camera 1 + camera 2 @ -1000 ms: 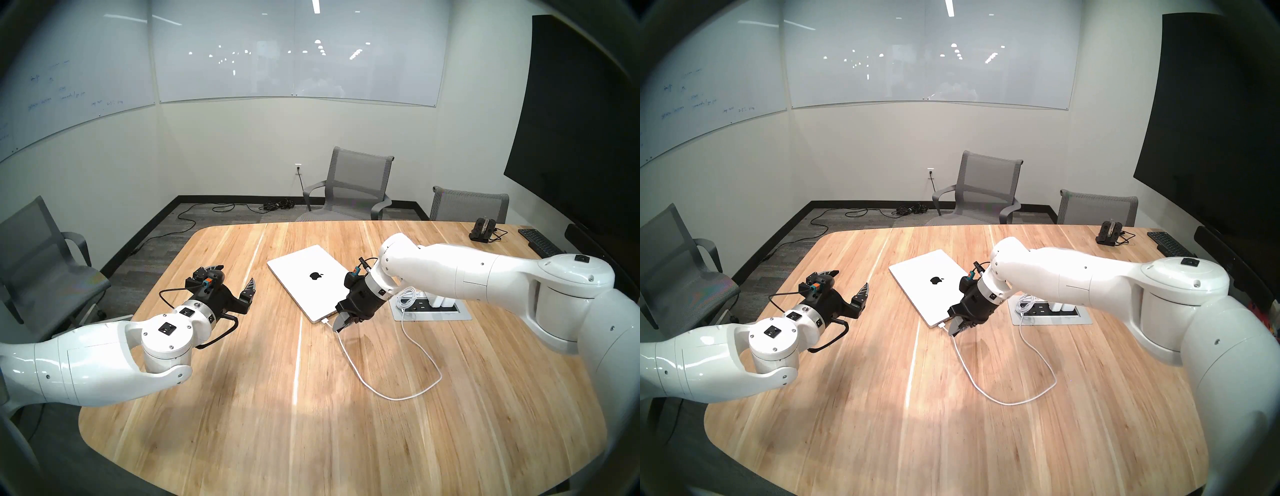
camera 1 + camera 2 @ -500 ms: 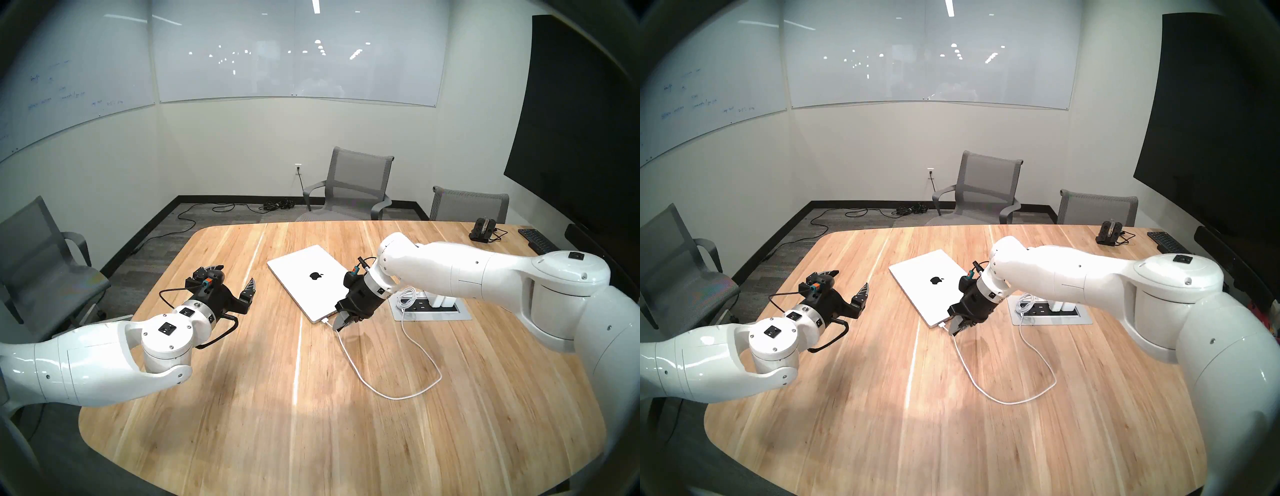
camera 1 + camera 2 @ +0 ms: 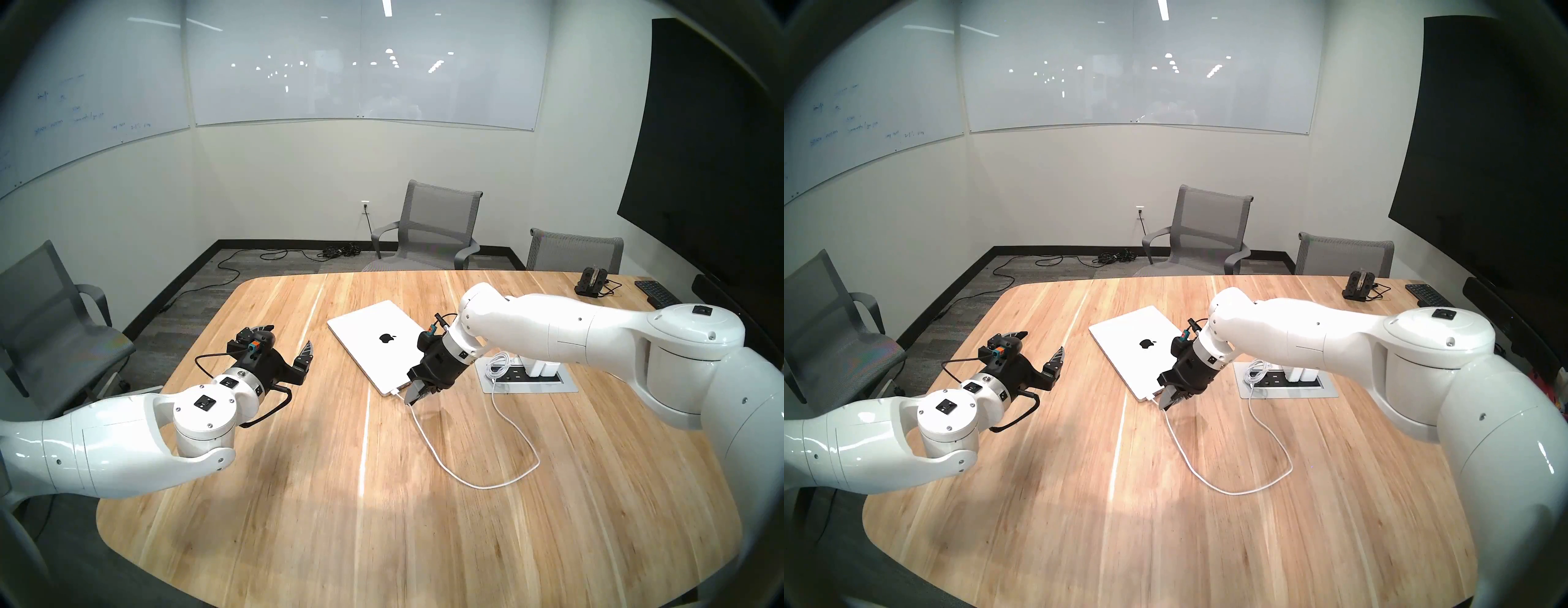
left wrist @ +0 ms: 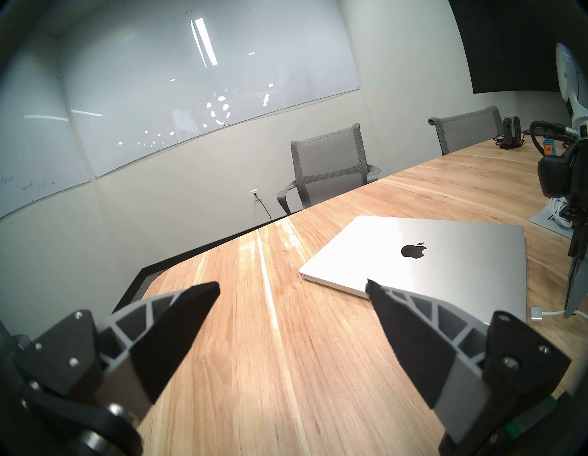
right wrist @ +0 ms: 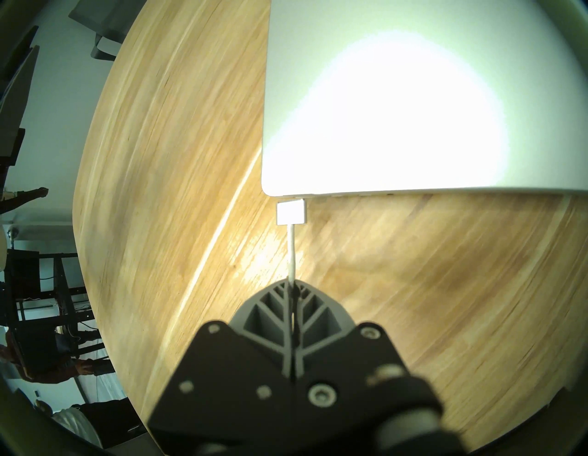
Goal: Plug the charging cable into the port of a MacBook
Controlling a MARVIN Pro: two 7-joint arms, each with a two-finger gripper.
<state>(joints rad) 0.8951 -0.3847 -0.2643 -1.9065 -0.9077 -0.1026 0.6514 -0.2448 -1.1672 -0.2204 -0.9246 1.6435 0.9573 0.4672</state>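
The closed silver MacBook lies at the table's middle, also in the head right view, the left wrist view and the right wrist view. My right gripper is shut on the white charging cable just behind its flat connector. The connector sits against the laptop's near side edge by the corner; a thin gap may remain. It also shows in the left wrist view. My left gripper is open and empty, left of the laptop.
A grey power box set into the table right of the laptop holds a coiled white cable and white adapters. A black charging dock and keyboard sit at the far right. Grey chairs stand around the wooden table.
My right gripper has shifted slightly left with the cable, bringing the connector up to the laptop's edge. The left arm has not moved.
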